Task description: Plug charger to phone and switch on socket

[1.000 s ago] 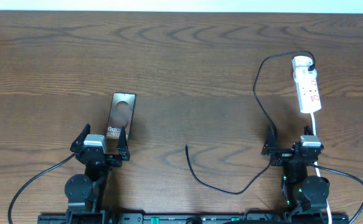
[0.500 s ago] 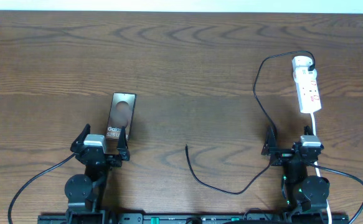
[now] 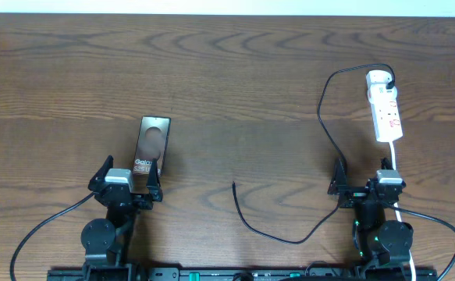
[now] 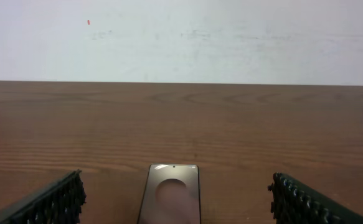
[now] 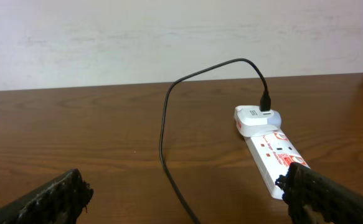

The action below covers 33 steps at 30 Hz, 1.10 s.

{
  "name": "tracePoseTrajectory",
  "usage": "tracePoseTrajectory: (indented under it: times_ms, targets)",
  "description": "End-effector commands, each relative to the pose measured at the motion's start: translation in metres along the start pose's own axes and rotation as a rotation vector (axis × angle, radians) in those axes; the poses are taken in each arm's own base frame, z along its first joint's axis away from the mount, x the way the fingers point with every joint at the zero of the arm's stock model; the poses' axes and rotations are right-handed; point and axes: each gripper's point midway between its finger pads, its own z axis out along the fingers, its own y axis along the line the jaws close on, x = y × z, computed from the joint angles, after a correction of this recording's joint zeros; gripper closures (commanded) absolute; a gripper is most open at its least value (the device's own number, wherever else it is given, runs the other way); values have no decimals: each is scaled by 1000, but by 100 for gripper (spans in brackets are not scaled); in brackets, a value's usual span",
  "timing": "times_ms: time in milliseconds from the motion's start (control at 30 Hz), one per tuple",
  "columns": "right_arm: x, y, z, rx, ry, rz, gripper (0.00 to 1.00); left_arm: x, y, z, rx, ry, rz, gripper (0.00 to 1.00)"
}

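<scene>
The phone (image 3: pixel 151 144) lies flat on the table's left half with its "Galaxy" lettering at the near end; it also shows in the left wrist view (image 4: pixel 170 197). My left gripper (image 3: pixel 126 176) is open, its fingers well above the table, holding nothing. The charger, a thin black cable (image 3: pixel 325 129), runs from a round white adapter (image 3: pixel 378 78) on the socket (image 3: pixel 386 111), a white power strip, down to a loose tip (image 3: pixel 234 185) mid-table. My right gripper (image 3: pixel 364 178) is open and empty just short of the strip. The right wrist view shows cable (image 5: pixel 164 130), adapter (image 5: pixel 256 119) and strip (image 5: pixel 274 159).
The strip's thicker white cord (image 3: pixel 396 165) runs down beside my right arm. The brown wooden table (image 3: pixel 227 70) ends at a white wall (image 4: pixel 181 37) at the back.
</scene>
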Motion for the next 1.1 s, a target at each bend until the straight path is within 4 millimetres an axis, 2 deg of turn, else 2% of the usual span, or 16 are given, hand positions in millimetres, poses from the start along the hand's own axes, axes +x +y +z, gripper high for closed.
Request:
tracePoseTrajectory:
  times_ms: [0,267,400,567,733,833,933,1067]
  targets:
    - [0,2,0,-10,0,-13,1,14,-2,0,17,48,0,7]
    - [0,2,0,-10,0,-13,1,14,-4,0,25,48,-7,7]
    - [0,2,0,-10,0,-13,1,3,-13,-1,75,16,-17,7]
    - [0,2,0,-10,0,-13,1,-33,-13,-8,68,-11,-59,7]
    - [0,2,0,-10,0,-13,1,-82,-7,-7,13,97,-78,7]
    - [0,2,0,-10,0,-13,1,-108,-7,8,4,237,-96,7]
    - [0,2,0,-10,0,-13,1,-126,-4,34,-9,448,-110,7]
    - [0,2,0,-10,0,-13,1,-129,0,69,-10,735,-97,7]
